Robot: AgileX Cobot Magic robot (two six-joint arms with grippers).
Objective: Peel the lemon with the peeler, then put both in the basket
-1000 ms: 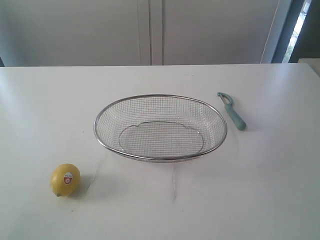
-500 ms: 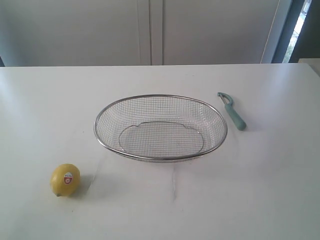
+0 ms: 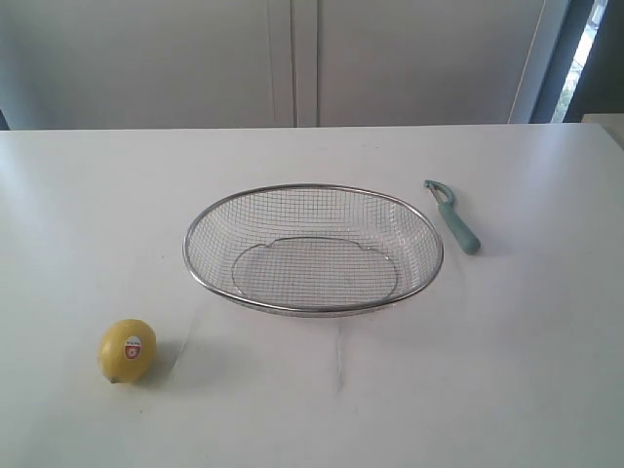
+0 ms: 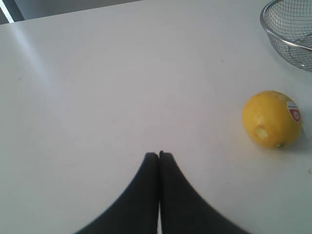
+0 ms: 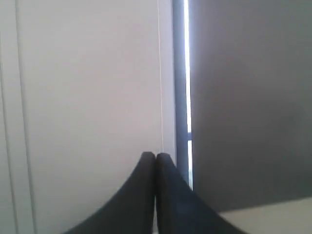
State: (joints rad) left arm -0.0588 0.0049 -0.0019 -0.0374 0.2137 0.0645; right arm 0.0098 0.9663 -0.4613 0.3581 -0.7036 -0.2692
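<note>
The yellow lemon with its red-and-white sticker lies on the white table at the front left; it also shows in the left wrist view. The wire-mesh basket stands in the middle, holding nothing, and its rim edges into the left wrist view. The teal-handled peeler lies right of the basket, blade end pointing away. My left gripper is shut on nothing above bare table, apart from the lemon. My right gripper is shut on nothing, facing a wall. Neither gripper shows in the exterior view.
The white table stretches wide around the three things. Pale cabinet panels and a dark window strip stand behind its far edge.
</note>
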